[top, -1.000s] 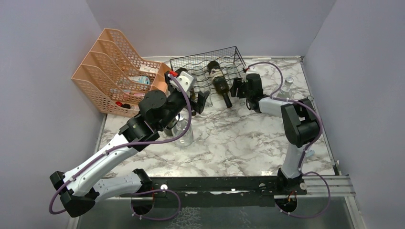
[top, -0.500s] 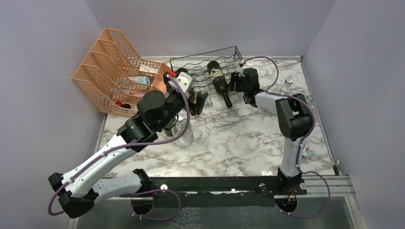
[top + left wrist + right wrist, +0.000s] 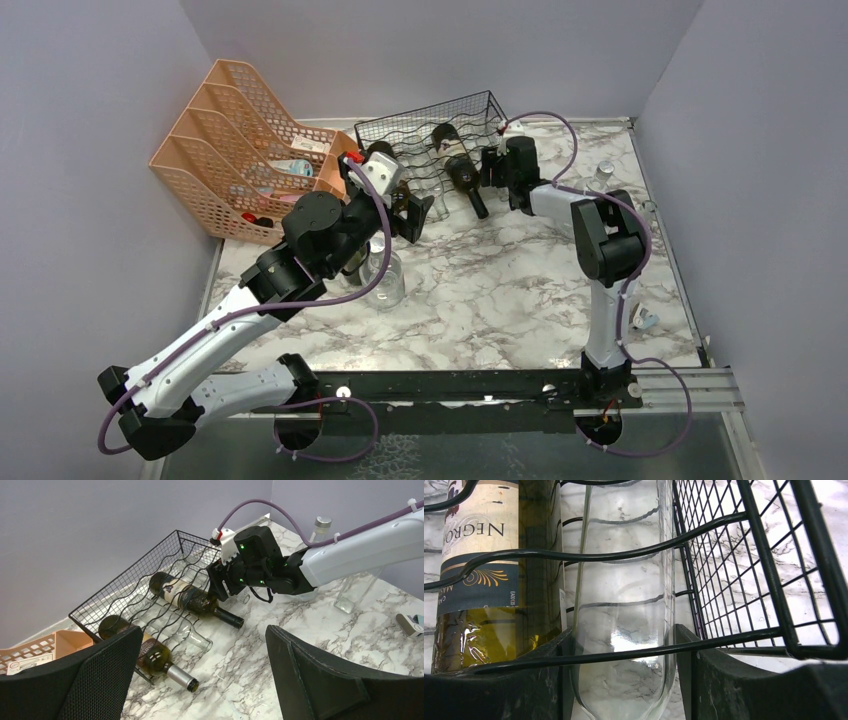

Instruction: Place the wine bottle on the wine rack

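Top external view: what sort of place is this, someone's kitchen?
Probably a robot test booth, not a home: plain grey wall panels box in a marble-pattern table, and two robot arms are mounted on a black rail. The wine rack looks like a prop.

Two dark wine bottles (image 3: pixel 176 592) (image 3: pixel 150 652) (both labelled), one wire rack (image 3: pixel 129 576).

The wine rack (image 3: pixel 400 130) is black wire with wavy rows. Inside it are a dark green bottle (image 3: pixel 192 600) with a cream and blue label and a clear wine bottle (image 3: pixel 624 605). Under it the table (image 3: pixel 480 290) is white with grey swirls.
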{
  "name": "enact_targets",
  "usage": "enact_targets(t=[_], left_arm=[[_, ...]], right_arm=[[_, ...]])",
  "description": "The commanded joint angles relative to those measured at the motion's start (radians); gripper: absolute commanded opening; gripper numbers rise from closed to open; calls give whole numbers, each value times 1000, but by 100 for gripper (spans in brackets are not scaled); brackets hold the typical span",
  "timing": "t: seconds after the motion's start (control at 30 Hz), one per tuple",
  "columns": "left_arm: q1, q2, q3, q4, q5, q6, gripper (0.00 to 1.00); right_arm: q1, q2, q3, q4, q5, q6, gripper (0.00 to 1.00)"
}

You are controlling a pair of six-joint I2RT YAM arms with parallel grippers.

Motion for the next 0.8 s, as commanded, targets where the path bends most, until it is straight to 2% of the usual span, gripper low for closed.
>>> enact_targets(t=[0.0,0.17,0.3,0.53,0.77], left_arm=[[-3,-20,25,-11,16,-14,99],[-3,-23,23,-16,15,-15,99],[-2,-27,20,-16,15,-15,99],[-1,-30,13,-15,17,-15,99],[-3,-45,-7,-10,15,-18,99]], right_arm=[[9,7,52,63,-14,-9,56],[8,-24,33,53,-17,-23,70],[6,-51,19,38,-6,-37,77],[2,-123,-10,-14,-33,-45,80],[1,-254,-69,-182,-23,-17,81]])
